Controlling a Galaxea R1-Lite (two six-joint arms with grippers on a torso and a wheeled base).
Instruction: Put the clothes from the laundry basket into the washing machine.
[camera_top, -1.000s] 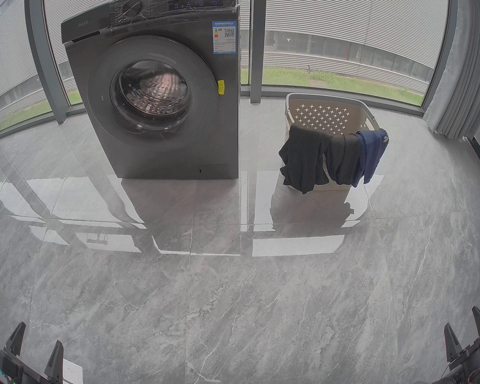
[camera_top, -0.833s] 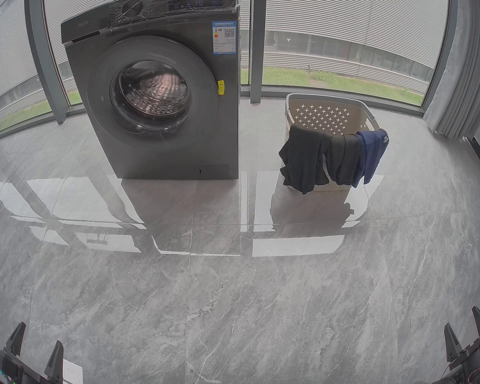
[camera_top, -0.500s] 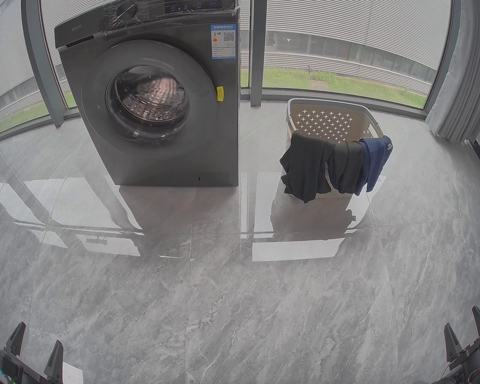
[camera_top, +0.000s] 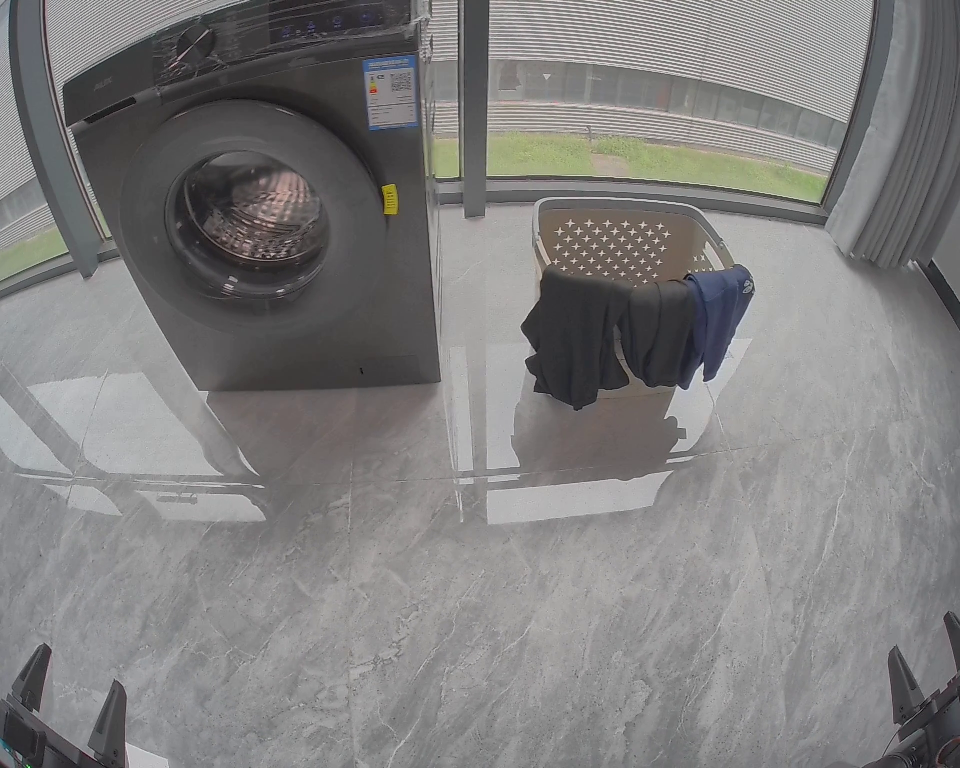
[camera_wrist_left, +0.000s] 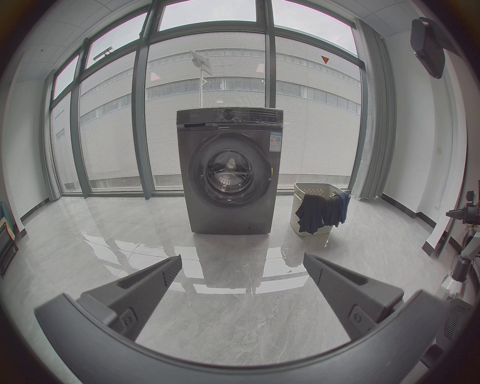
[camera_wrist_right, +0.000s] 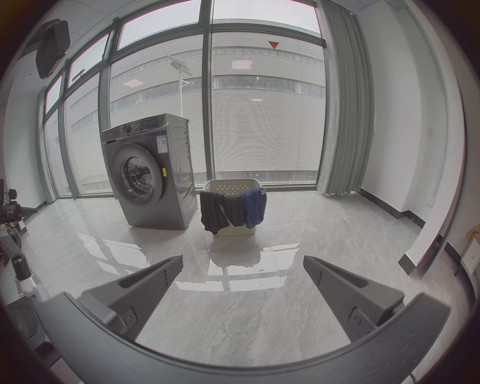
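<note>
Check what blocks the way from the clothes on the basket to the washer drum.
The round door of the washing machine looks shut, flush with the front, barring the drum. Between the clothes on the laundry basket rim and the machine lies only bare floor.

I take this for a staged laundry corner in a bare, office-like test room, since a washing machine (camera_top: 260, 220) and a laundry basket (camera_top: 610, 240) stand free on a polished grey tile floor (camera_top: 560, 620) before tall windows (camera_top: 650, 80) with a curtain (camera_top: 890, 140) at one side.
</note>
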